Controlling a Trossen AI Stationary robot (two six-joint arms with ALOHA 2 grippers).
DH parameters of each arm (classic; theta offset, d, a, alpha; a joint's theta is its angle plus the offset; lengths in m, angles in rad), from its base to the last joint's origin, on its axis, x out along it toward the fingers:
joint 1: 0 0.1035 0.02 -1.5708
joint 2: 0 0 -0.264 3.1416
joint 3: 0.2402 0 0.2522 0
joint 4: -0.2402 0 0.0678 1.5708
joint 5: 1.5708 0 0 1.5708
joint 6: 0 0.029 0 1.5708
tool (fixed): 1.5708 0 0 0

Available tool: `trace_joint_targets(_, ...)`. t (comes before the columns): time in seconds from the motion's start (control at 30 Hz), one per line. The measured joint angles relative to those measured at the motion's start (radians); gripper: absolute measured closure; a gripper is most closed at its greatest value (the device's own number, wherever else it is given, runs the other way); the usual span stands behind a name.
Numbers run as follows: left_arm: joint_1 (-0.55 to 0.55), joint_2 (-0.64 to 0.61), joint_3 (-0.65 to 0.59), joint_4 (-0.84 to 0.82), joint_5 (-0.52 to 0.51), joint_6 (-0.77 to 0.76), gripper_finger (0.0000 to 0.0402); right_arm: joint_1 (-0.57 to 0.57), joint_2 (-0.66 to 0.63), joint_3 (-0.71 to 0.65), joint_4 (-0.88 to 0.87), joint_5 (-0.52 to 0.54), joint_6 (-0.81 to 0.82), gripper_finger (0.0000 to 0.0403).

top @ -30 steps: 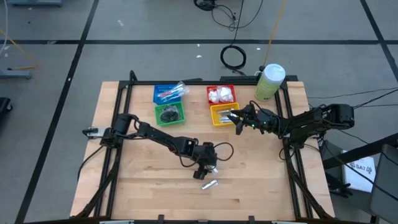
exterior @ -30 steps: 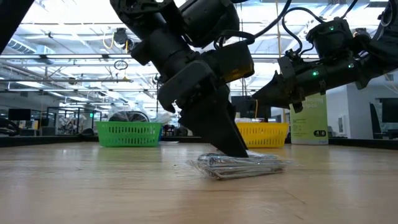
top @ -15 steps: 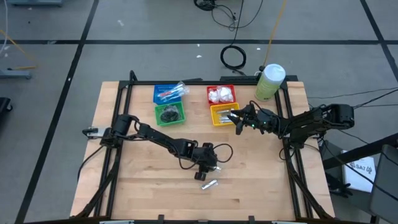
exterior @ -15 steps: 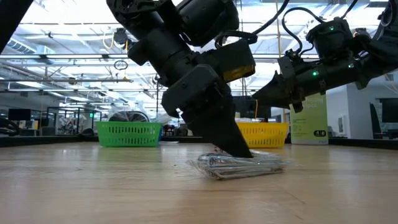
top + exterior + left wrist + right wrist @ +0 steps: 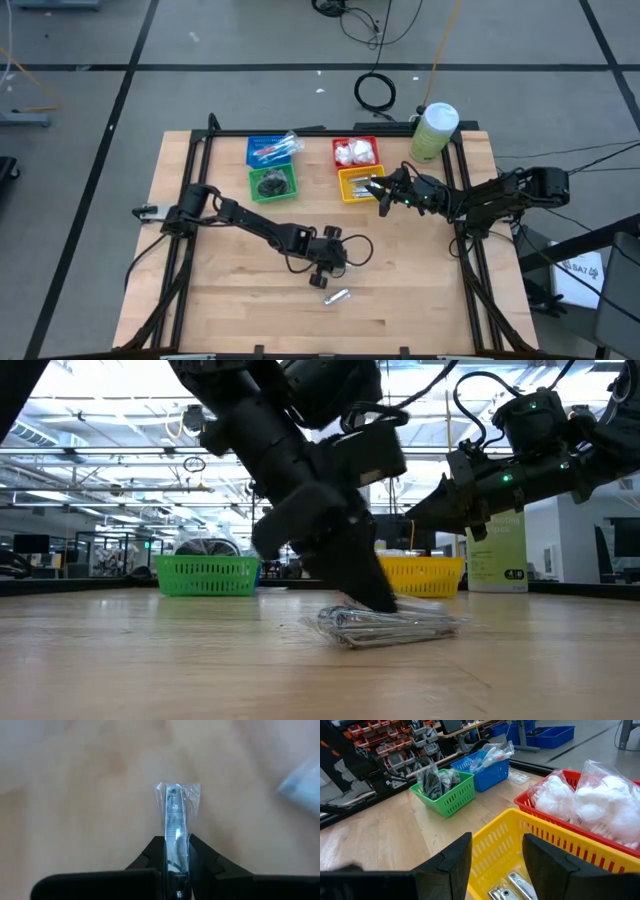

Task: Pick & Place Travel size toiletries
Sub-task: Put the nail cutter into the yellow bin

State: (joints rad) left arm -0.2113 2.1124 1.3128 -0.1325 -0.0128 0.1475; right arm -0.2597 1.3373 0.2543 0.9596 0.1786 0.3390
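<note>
Clearly wrapped silver nail clipper, thin, shiny, clamped

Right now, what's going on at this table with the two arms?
The left tool is down at the table's middle, closing around a small silver nail clipper in clear wrap that lies on the wood. The right tool hangs open over the yellow basket, which already holds silver pieces. The red basket, blue basket and green basket hold other toiletries.

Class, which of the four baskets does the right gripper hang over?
The yellow basket: the right gripper hangs open at its edge. The red, green and blue ones lie farther off.
</note>
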Motion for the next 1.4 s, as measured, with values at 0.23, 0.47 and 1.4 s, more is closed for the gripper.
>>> trace_joint_targets(0.23,-0.041,-0.095,-0.003,-0.121,-0.512,0.222,0.036,0.0,0.0,0.001,0.012,-0.038,0.055,0.0236)
trace_joint_targets(0.47,-0.01,-0.19,0.0,-0.124,-0.78,0.327,0.0361,0.034,0.0,0.02,0.052,-0.145,0.057,0.0232)
trace_joint_targets(1.4,0.006,-0.261,0.001,-0.048,-0.803,0.394,0.0357,0.163,0.216,0.283,0.07,-0.236,0.072,0.0197)
